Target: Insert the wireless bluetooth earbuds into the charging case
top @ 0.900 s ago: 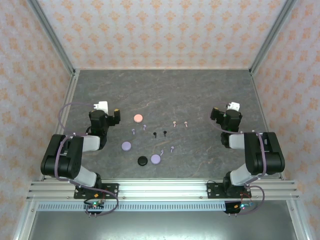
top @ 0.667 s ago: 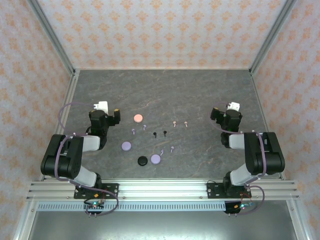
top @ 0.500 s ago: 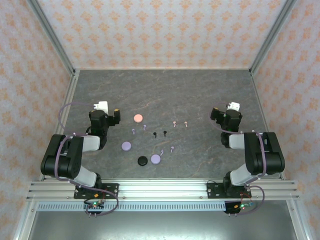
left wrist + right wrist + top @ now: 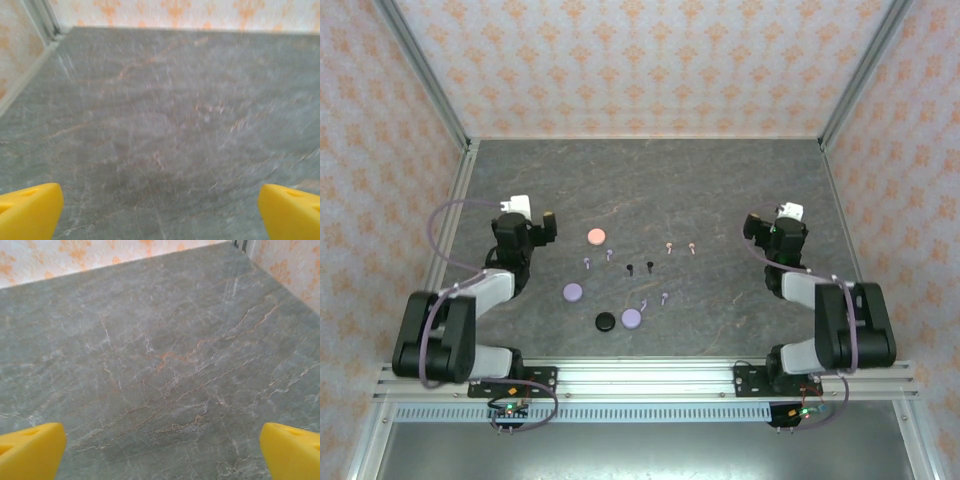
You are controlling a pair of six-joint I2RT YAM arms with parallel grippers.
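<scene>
The wireless bluetooth earbuds lie loose in pairs mid-table: lavender [image 4: 587,262], black [image 4: 630,268], pink [image 4: 668,246], and another lavender pair [image 4: 663,297]. Around them lie several round discs, which look like the charging cases: pink [image 4: 596,236], lavender [image 4: 572,291], black [image 4: 606,321] and lavender [image 4: 632,318]. My left gripper [image 4: 538,228] hovers left of the pink disc and my right gripper [image 4: 775,228] stands right of the pink buds. Both are open, with their yellow fingertips [image 4: 30,210] [image 4: 30,450] wide apart over bare stone [image 4: 160,150].
The grey marble-patterned table [image 4: 720,180] is walled by patterned panels with metal posts at the far corners [image 4: 466,140]. Both wrist views look toward the far wall over bare tabletop [image 4: 160,365]. The arm bases sit on the rail at the near edge [image 4: 640,380].
Both arms have shifted: the left elbow swung down and outward, and the left gripper edged up-left. The right gripper moved slightly right. Earbuds and discs have not moved.
</scene>
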